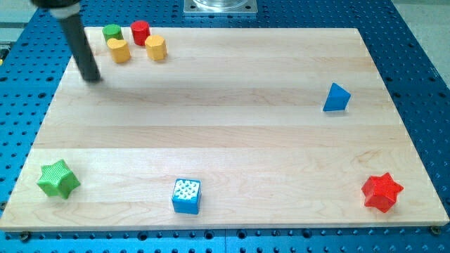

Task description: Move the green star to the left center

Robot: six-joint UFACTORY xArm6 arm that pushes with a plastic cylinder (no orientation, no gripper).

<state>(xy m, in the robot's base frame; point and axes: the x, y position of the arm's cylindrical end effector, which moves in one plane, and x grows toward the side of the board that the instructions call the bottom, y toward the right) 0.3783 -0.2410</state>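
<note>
The green star (58,178) lies near the board's bottom left corner. My tip (91,77) rests on the board near the top left, far above the star. It stands just left of a cluster of small blocks and touches none of them.
Near the top left sit a green cylinder (112,32), a red cylinder (140,31) and two yellow blocks (119,50) (155,48). A blue cube (186,195) lies at bottom centre, a red star (382,192) at bottom right, a blue triangular block (337,98) at right.
</note>
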